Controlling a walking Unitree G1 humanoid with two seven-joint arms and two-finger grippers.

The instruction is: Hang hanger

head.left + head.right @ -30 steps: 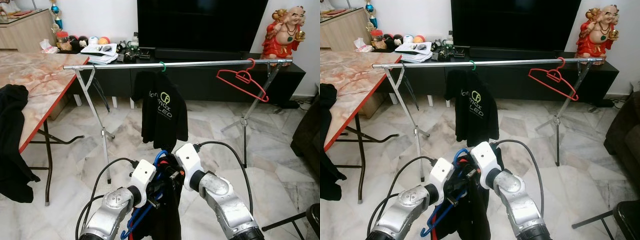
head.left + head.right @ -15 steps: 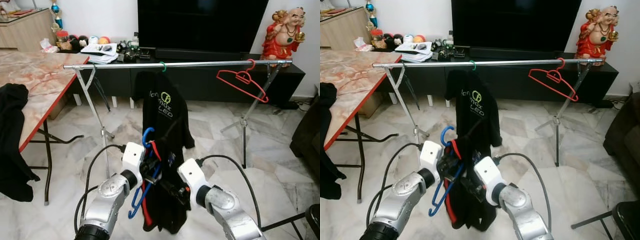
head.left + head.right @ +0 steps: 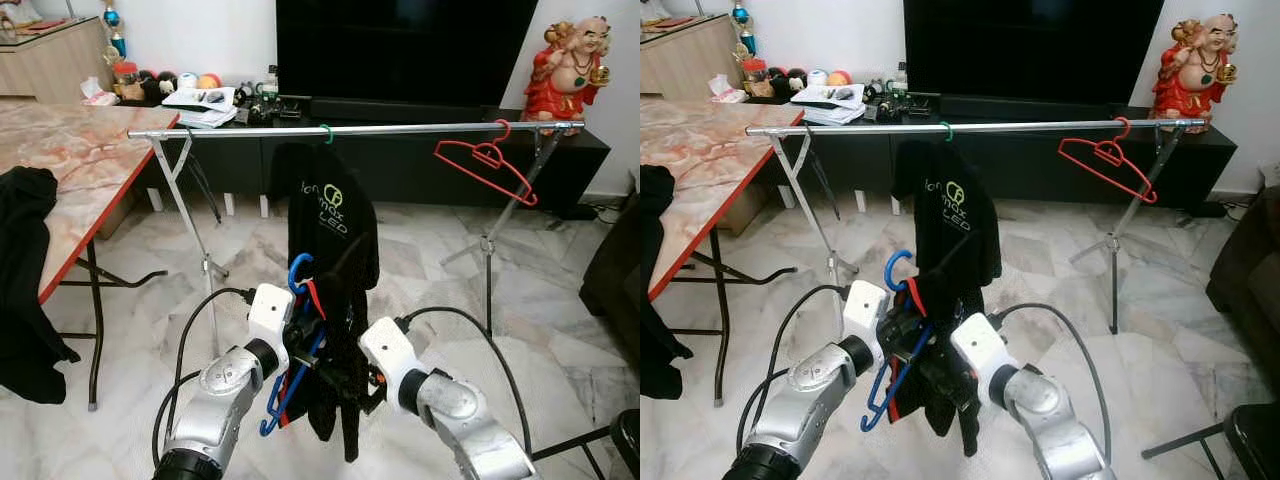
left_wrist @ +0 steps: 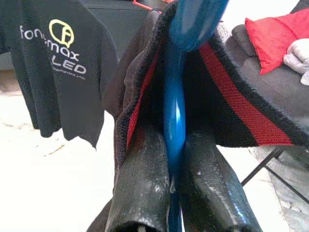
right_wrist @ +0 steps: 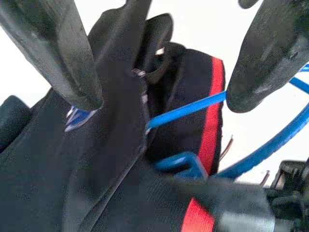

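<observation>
A laughing Buddha statue (image 3: 569, 66) stands on the black TV console (image 3: 420, 150) beside a marble-topped surface (image 3: 70, 160).

The blue hanger (image 4: 174, 116) is showing glossy, smooth plastic — the black garment (image 5: 120, 183) with red trim is looking like matt knitted cloth. The rail (image 3: 400, 129) is gleaming as polished metal — the floor (image 3: 420, 260) as glossy marble.

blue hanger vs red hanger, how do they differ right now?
The blue hanger is pinched in the left hand, below the rail; the red hanger is hooked on the rail near its right end. The blue hanger carries a black garment with red trim; the red hanger is bare. The red hanger hangs tilted, its right end low. Both are plastic with a hook on top.
</observation>
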